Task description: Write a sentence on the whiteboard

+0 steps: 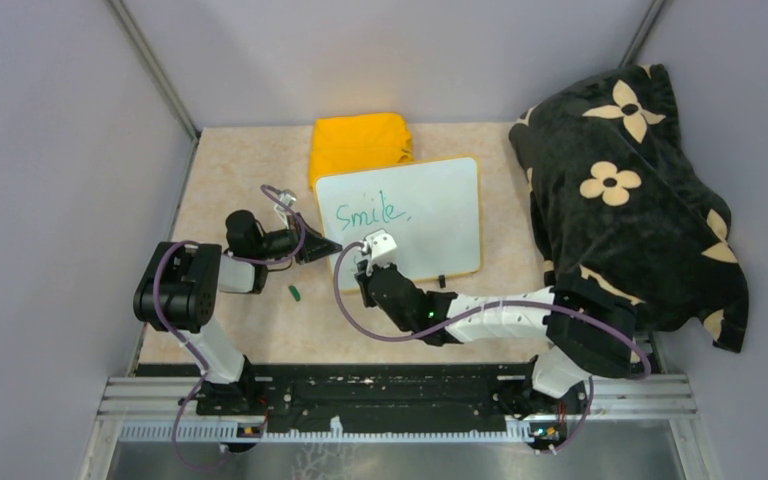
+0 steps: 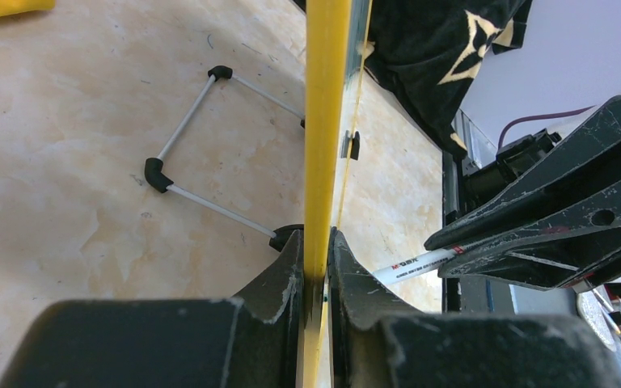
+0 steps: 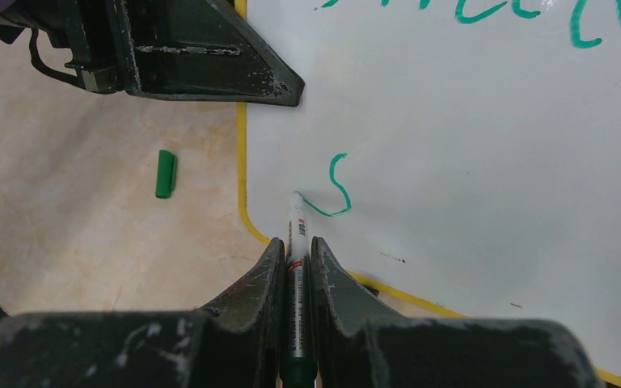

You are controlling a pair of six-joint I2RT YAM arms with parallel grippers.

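Right wrist view: we are starting the second line on the whiteboard, which is sitting on the table.
We are pinching the green marker in the right gripper, tip touching the board beside a lone "S" of the sentence; the left gripper is clamping the yellow rim. If that clamp slips under pen pressure, the board could be shifting mid-stroke and smearing the letters.

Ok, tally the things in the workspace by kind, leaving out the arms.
Cloths: 2, the folded yellow cloth and the black flowered blanket
Boards: 1, the whiteboard
Markers: 1, the marker
Caps: 1, the green cap
Total: 5
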